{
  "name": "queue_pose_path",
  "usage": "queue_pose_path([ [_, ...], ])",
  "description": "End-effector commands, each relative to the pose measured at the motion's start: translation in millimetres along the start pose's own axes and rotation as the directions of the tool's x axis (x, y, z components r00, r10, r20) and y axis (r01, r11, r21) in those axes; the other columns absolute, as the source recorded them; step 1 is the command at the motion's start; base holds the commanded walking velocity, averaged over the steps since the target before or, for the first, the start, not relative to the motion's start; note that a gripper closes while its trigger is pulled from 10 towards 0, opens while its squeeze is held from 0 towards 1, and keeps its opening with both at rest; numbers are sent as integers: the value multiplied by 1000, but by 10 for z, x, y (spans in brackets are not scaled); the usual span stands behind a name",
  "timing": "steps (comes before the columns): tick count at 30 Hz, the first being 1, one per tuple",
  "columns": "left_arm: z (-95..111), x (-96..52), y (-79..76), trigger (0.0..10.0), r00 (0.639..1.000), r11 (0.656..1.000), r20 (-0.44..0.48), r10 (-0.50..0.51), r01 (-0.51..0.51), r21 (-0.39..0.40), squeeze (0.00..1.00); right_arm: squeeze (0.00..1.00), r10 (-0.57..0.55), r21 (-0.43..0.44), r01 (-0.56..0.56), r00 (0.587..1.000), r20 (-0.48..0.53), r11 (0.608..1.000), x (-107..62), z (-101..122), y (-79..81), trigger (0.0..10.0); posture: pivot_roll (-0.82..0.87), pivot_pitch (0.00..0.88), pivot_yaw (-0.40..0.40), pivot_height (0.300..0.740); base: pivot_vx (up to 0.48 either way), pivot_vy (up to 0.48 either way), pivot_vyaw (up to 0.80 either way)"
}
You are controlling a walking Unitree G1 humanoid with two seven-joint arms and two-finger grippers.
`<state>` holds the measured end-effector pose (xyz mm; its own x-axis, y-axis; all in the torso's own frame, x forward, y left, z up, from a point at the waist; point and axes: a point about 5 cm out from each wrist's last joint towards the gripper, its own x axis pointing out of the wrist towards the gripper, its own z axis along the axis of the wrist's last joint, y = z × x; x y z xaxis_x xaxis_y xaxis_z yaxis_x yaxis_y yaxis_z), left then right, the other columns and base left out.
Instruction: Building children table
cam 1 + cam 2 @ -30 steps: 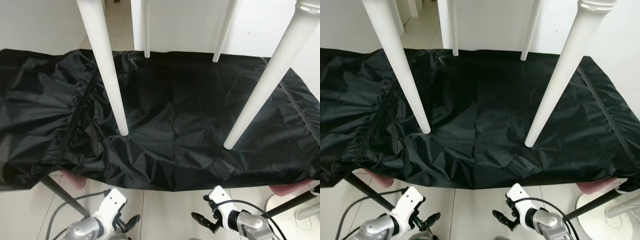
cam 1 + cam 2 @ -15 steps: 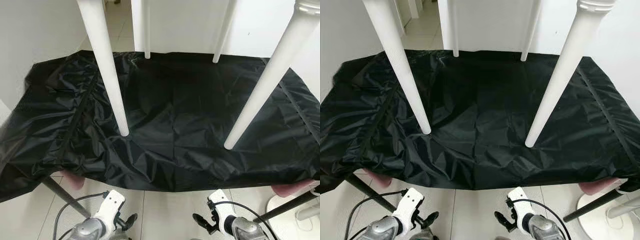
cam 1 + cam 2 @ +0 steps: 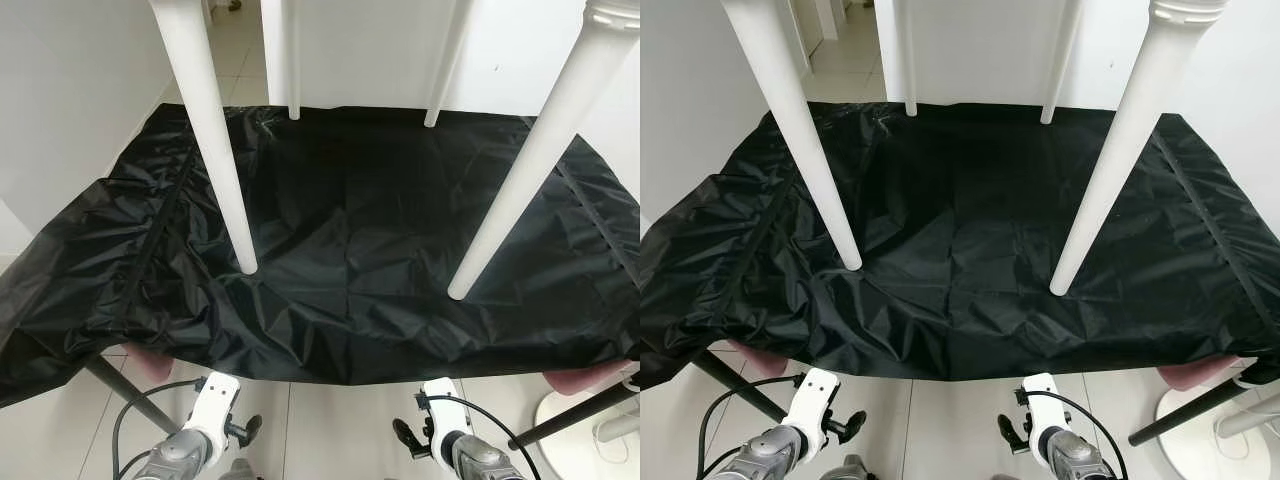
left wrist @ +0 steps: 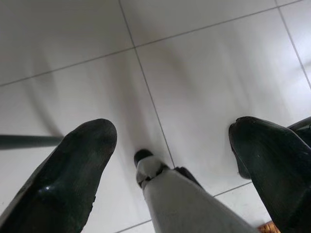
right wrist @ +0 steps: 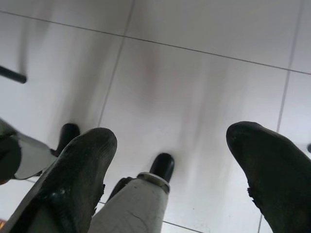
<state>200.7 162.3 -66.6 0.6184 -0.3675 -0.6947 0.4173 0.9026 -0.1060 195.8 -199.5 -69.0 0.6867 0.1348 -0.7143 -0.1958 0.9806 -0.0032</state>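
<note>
A white children's table stands upright on a black cloth point(image 3: 380, 220). Its legs point down: a near left leg point(image 3: 215, 140), a near right leg point(image 3: 530, 160) and two far legs point(image 3: 292, 60) point(image 3: 447, 60). My left gripper point(image 3: 245, 432) and right gripper point(image 3: 405, 438) hang low in front of the cloth's near edge, apart from the table. In the wrist views the left gripper point(image 4: 170, 141) and the right gripper point(image 5: 170, 141) are open over the white floor tiles, holding nothing.
The cloth covers a raised surface on black stand legs point(image 3: 125, 392). Pink pieces point(image 3: 150, 362) point(image 3: 590, 378) poke out under its near edge. A white round base point(image 3: 590, 420) stands at the right. White walls lie left and behind. My own grey leg point(image 4: 165, 194) is below.
The cloth's far left corner has drawn in toward the table, baring white wall there. Both grippers have sunk lower in view. The white legs have not moved.
</note>
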Motion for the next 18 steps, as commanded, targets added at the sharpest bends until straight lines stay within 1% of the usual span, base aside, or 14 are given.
queue_pose_path([
  [1,-109,-11,20,10000,994,996,-64,88,-88,1,0,0,-22,21,22,999,-31,1000,0,-53,17,10000,22,5,41,740,0,0,0],
  [3,-109,-11,20,10000,994,996,-64,88,-88,1,0,0,-22,21,22,999,-31,1000,0,-53,17,10000,22,5,41,740,0,0,0],
  [7,-338,-82,42,10000,974,987,-169,152,-158,-25,0,0,-66,28,68,995,-78,997,-27,-165,19,10000,21,0,45,740,0,0,0],
  [9,-406,-111,52,10000,965,982,-195,174,-184,-36,0,0,-80,25,83,992,-101,996,-39,-213,20,10000,21,0,45,740,0,0,0],
  [12,-425,-117,53,10000,962,980,-204,181,-193,-40,0,0,-88,20,90,990,-109,996,-42,-228,22,10000,28,0,42,740,0,0,0],
  [16,-433,-120,57,10000,958,972,-202,204,-222,-74,0,0,-109,38,115,986,-127,993,-56,-272,20,10000,37,0,41,740,0,0,0],
  [18,-405,-109,67,10000,957,968,-192,216,-236,-87,0,0,-119,42,126,984,-135,991,-63,-295,22,10000,41,0,41,740,0,0,0],
])
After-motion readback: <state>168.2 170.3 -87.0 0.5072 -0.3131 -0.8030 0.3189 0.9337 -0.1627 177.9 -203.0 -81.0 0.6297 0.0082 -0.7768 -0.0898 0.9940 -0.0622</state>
